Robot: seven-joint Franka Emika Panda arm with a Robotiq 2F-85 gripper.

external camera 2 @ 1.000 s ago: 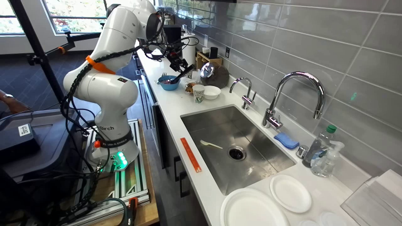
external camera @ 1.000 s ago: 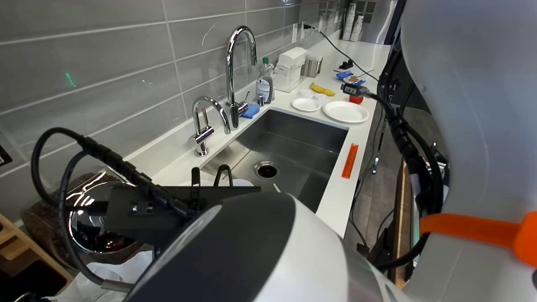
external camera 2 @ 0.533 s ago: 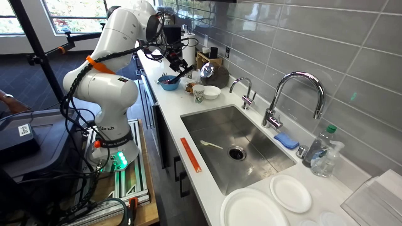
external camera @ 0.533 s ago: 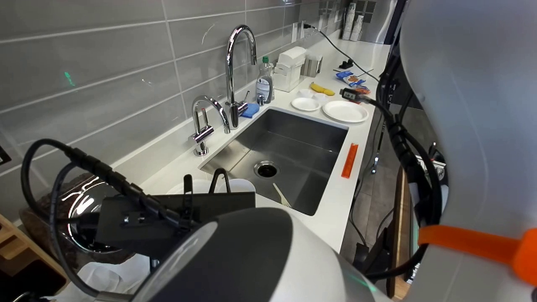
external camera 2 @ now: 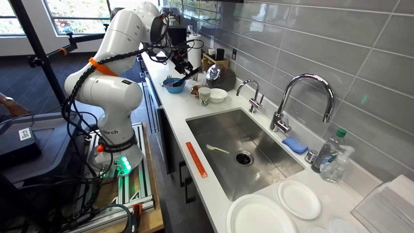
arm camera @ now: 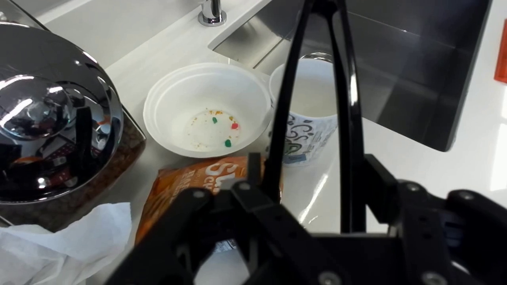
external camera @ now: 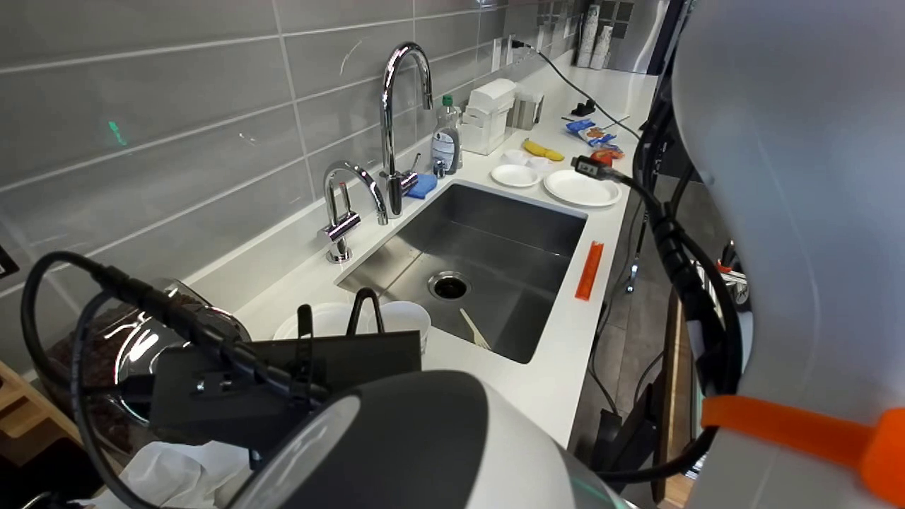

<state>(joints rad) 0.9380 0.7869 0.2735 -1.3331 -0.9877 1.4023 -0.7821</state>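
- Tongs (arm camera: pixel 351 158) are lying at a slant in the gripper (arm camera: pixel 314 178), over the far stretch of the counter (external camera 2: pixel 184 105); in an exterior view they are showing to the left of the sink (external camera 2: pixel 223 134) and farther off.
- Grip status: the fingers (arm camera: pixel 380 188) are clamping the tongs from outside, one on each leg. The legs are standing apart here and are joining at the end that is pointing toward the sink.
- Working end: in an exterior view, the tips are appearing to reach past the right rim into the blue bowl (external camera 2: pixel 174 89). The views are not showing whether they are touching the contents (external camera 2: pixel 169 84).
- Adjacent items: in the wrist view, the white bowl (arm camera: pixel 222 85) is standing left of the tongs, with green and red bits (arm camera: pixel 228 143) lying in it. The cup (arm camera: pixel 305 136) is standing just right of it, showing between the legs. The bag (arm camera: pixel 174 194) is lying nearer, partly hidden by the gripper.
- Step in hand (judgement): the gripper is holding the tongs in working position at the blue bowl, legs not yet pressed together.
- Next move (judgement): any move is calling for even pressure on both legs, so that the tongs are not twisting. Sideways travel is calling for tips clear of the rim; otherwise they are risking dragging the blue bowl.
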